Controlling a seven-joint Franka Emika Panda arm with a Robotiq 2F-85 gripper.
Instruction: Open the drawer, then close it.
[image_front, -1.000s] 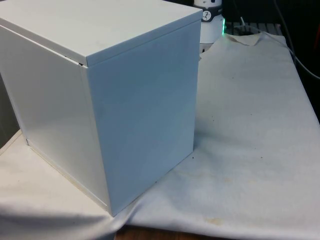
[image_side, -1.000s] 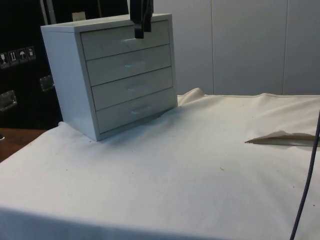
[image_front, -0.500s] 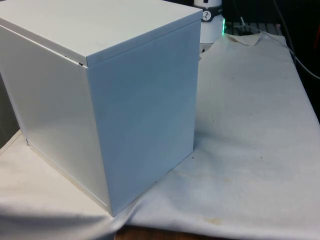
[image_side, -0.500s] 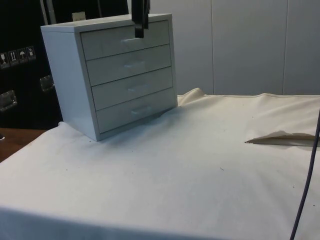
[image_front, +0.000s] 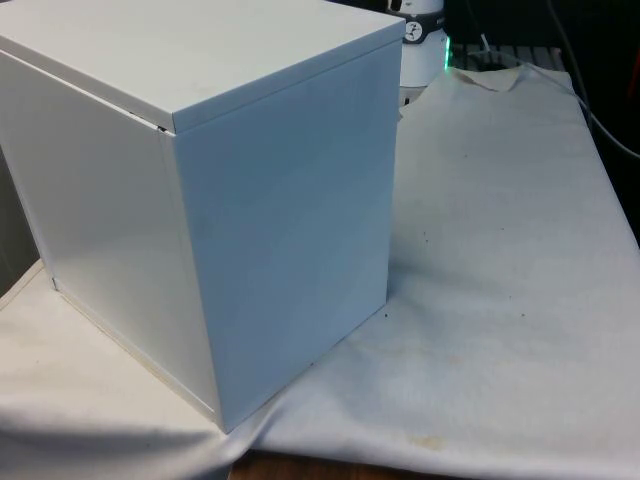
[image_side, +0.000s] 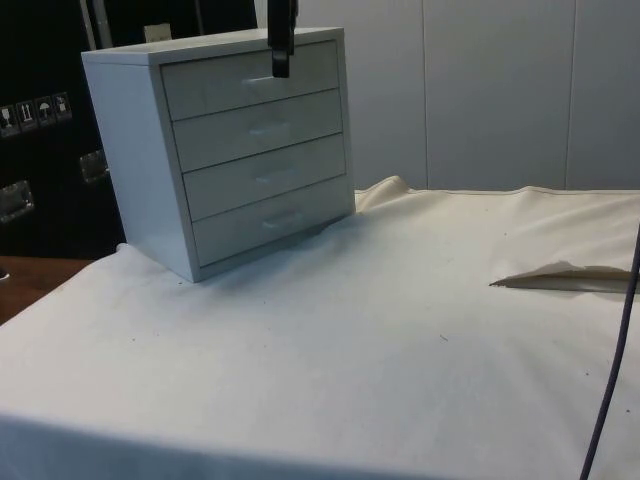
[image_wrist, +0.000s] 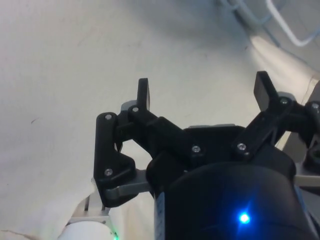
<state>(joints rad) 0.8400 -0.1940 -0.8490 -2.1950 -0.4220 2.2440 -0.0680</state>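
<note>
Nearest in the side view, bare white cloth (image_side: 400, 350) over the table, rumpled into a raised fold (image_side: 560, 275) toward the side view's right edge, with a thin dark cable (image_side: 612, 370) hanging down along that same edge. Farther back, at the cloth's far left corner in the side view, a white chest of drawers (image_side: 130, 150), four drawers stacked one above another, all flush with the front. Top drawer (image_side: 220, 85) shut, its small handle (image_side: 262, 83) showing pale in the middle of the panel. Directly in front of that top drawer, just above the handle, the black gripper (image_side: 281, 55) hanging tip down; contact with the handle not clear from here. Seen from the wrist, fingers (image_wrist: 144, 94) spread wide apart, nothing between them, only cloth (image_wrist: 75, 65) beyond.

In the front view, the chest (image_front: 280, 220) turned with its plain back and side to the camera, standing at the near left corner of the cloth (image_front: 500, 250). Faint stains on the cloth near its front edge.
</note>
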